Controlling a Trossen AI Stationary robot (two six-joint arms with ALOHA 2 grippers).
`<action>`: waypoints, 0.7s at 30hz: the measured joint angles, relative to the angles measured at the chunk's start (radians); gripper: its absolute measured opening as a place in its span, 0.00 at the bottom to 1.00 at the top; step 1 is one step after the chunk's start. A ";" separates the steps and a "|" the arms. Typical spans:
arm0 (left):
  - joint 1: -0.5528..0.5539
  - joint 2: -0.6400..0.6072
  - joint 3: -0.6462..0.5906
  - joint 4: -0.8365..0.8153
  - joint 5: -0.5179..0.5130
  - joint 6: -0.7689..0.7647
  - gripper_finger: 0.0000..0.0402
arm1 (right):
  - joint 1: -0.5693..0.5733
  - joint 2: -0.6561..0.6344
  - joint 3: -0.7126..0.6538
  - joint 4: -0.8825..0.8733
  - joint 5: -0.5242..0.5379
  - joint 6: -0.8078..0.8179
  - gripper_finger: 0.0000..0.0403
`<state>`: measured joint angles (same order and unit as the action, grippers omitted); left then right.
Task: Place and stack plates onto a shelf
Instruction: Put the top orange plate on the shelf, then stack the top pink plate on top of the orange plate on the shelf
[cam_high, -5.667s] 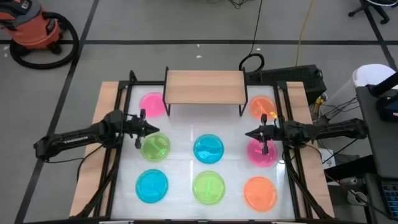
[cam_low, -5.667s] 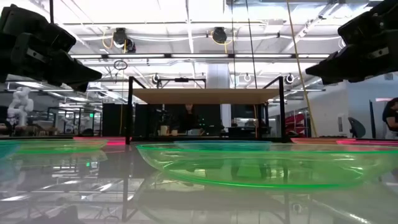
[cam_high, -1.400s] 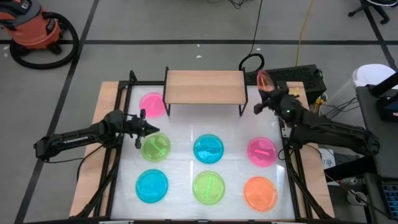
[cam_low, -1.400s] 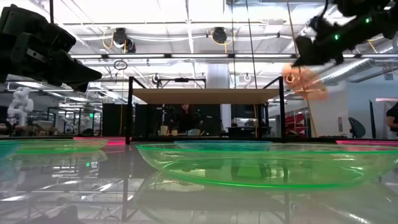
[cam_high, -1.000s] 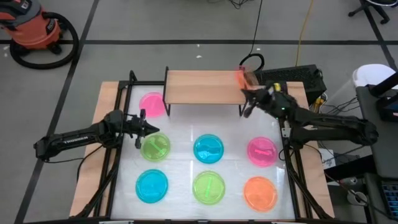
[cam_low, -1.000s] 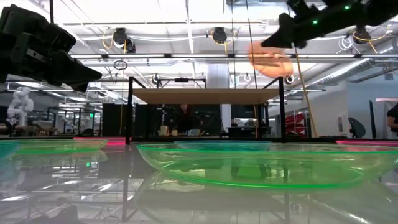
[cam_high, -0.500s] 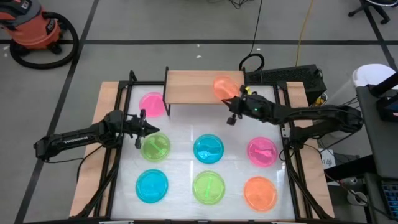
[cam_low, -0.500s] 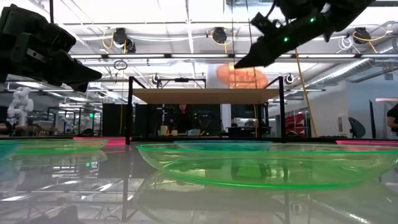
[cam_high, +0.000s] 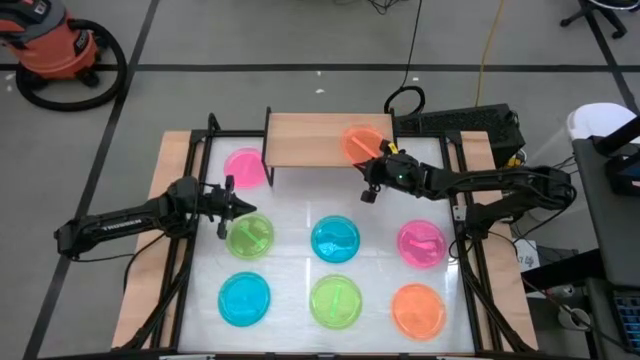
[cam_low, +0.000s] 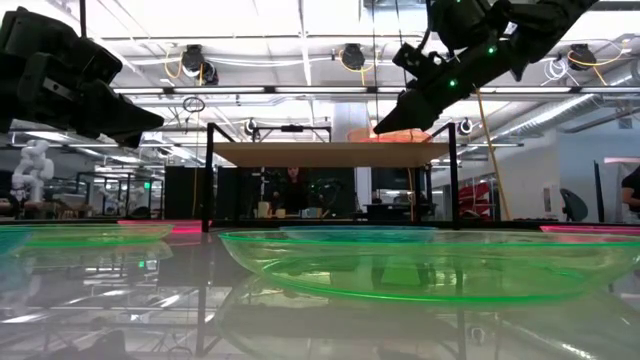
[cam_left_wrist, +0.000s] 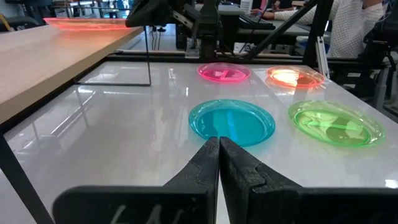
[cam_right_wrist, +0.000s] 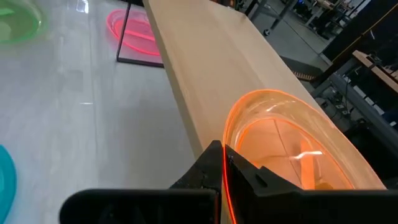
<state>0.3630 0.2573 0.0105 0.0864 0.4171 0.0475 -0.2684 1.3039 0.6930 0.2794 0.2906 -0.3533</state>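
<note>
The right gripper (cam_high: 374, 160) reaches in from the right side of the table to the right end of the shelf (cam_high: 310, 140), its fingers pinching the near rim of an orange plate (cam_high: 361, 142). In the right wrist view the two dark fingers (cam_right_wrist: 214, 163) close on that rim, and the plate (cam_right_wrist: 292, 146) lies over the light-wood board (cam_right_wrist: 211, 68). In the low view the plate (cam_low: 400, 133) sits at the board's top on its right end, under the gripper (cam_low: 402, 112); whether it fully rests on the wood cannot be told.

The left gripper (cam_high: 232, 208) waits over the left part of the table, just beside the far-left green plate (cam_high: 250, 238). Its fingers (cam_left_wrist: 211, 163) are pressed together with nothing between them.

On the white tabletop (cam_high: 290, 210) lie seven more plates. A pink plate (cam_high: 244, 167) sits at the far left, partly under the shelf's left end. In the middle row stand the green one, a blue plate (cam_high: 336, 240) in the centre and a second pink plate (cam_high: 422, 244) at the right. The near row holds a second blue plate (cam_high: 244, 299) at left, a second green plate (cam_high: 336, 302) in the middle and a second orange plate (cam_high: 418, 310) at right
</note>
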 joint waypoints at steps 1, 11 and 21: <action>0.000 0.000 0.000 0.000 0.000 0.000 0.04 | 0.000 0.000 0.000 0.000 0.000 0.001 0.00; 0.000 0.000 0.000 0.000 0.000 0.000 0.04 | 0.000 0.000 0.000 0.000 0.052 0.027 0.12; 0.000 0.000 0.000 0.000 0.000 0.000 0.04 | 0.022 0.000 0.000 0.096 0.041 0.027 0.24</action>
<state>0.3630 0.2573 0.0105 0.0864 0.4171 0.0475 -0.2468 1.3041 0.6930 0.3753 0.3320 -0.3264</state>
